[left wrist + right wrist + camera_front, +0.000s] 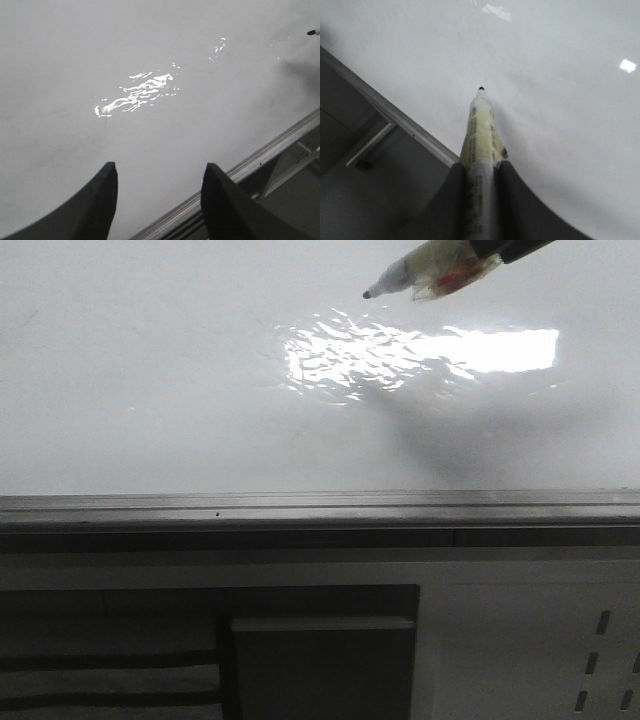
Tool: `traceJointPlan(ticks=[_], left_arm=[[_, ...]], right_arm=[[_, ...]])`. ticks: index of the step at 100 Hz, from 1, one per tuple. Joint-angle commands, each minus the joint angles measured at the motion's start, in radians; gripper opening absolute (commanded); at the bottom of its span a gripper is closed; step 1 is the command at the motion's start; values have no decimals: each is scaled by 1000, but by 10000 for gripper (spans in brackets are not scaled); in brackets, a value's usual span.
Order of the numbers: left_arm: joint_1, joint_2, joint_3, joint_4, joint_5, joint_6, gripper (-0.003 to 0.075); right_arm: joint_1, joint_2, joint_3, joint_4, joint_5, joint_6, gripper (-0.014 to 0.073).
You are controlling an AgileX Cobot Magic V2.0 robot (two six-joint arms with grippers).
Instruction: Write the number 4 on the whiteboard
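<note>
Nothing is written yet, as far as these views show: the whiteboard is bare white in all three, with no stroke of the number 4 anywhere on it, only the rippled glare of a lamp near its middle. So the whole figure looks to be still ahead, the open top, the crossbar and the long tail.

The right gripper has its jaws closed tight on the marker, one on each side of the barrel, with the black tip pointing out over the board. In the front view the marker comes in from the board's far right, tip toward the left. Its shadow lies apart from the tip, so I judge the tip to be off the surface rather than touching, though I cannot be sure.

The left gripper hangs over the board near its front edge with jaws part open and nothing between them.

Room is plentiful: the board stretches bare from the tip toward the left and back toward the front edge, where the grey frame runs across. That frame is the only edge close enough to matter, and it lies well apart from the tip. The left gripper is also well clear of the marker
</note>
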Motion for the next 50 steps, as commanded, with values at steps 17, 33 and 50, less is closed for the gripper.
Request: traceJointPlan(ticks=[17, 33, 50], left_arm=[[2, -3, -26, -25, -84, -11, 354], [2, -3, -26, -25, -84, -11, 354], [2, -3, -26, -26, -84, -11, 354]], right_arm=[[1, 57, -57, 25, -78, 4, -53], [1, 94, -57, 23, -80, 4, -53], [5, 130, -57, 29, -40, 4, -53]])
